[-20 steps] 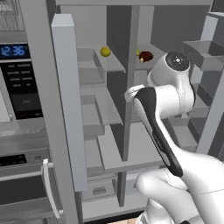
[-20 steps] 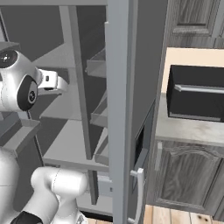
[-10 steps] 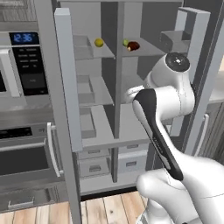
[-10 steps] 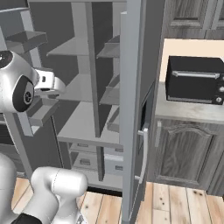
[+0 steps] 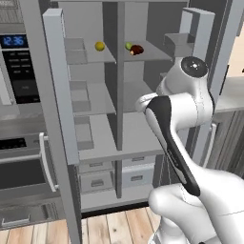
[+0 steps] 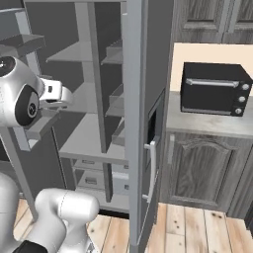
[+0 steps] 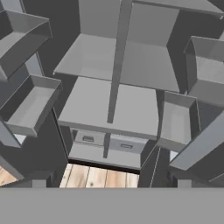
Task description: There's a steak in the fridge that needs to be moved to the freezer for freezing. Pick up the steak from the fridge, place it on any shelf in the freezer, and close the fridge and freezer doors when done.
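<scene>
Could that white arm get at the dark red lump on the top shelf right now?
Probably yes: both doors stand open, and the steak lies near the shelf's front edge beside a yellow-green ball. The arm would have to rise, though.

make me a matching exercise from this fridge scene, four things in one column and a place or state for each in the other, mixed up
Things:
1. steak
2. yellow ball
3. black countertop oven
4. plain grey door

Places or states:
A. on the counter beside the tall grey unit
B. swung open, inner bins showing
C. upper shelf, right of the centre divider, next to the yellow-green ball
D. upper shelf, left of the centre divider

Pairs: 1-C, 2-D, 3-A, 4-B
</scene>
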Controlling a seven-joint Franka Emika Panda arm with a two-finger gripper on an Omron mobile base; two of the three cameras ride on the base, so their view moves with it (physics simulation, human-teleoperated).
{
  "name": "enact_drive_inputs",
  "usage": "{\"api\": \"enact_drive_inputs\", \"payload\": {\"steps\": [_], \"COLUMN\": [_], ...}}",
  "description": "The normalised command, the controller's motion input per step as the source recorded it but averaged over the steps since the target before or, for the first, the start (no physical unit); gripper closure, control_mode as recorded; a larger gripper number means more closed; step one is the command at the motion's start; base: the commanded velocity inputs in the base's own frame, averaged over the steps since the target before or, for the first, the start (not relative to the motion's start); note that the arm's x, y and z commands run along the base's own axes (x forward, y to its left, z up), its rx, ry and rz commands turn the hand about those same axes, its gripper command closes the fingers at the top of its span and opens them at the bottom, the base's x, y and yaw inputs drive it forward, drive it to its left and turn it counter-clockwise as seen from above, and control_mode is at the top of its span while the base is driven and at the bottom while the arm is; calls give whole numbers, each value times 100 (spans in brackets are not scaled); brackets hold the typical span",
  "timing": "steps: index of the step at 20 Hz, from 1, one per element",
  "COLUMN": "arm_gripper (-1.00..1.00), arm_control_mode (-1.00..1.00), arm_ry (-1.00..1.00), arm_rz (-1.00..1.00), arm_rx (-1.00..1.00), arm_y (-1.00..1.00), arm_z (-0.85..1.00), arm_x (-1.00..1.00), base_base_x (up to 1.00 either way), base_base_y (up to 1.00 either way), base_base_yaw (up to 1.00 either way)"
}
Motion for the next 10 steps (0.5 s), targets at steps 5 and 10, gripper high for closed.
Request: {"api": "enact_drive_inputs", "payload": {"steps": [5,10], "arm_gripper": [-100,-100], "arm_control_mode": [100,-100], "arm_ry": [0,0], "arm_rz": [0,0], "arm_rx": [0,3], "arm_y": [0,-30], "arm_z": [0,-2], "arm_x": [0,-40], "base_base_x": [-14,-8], "base_base_y": [0,-2], "base_base_yaw": [0,0]}}
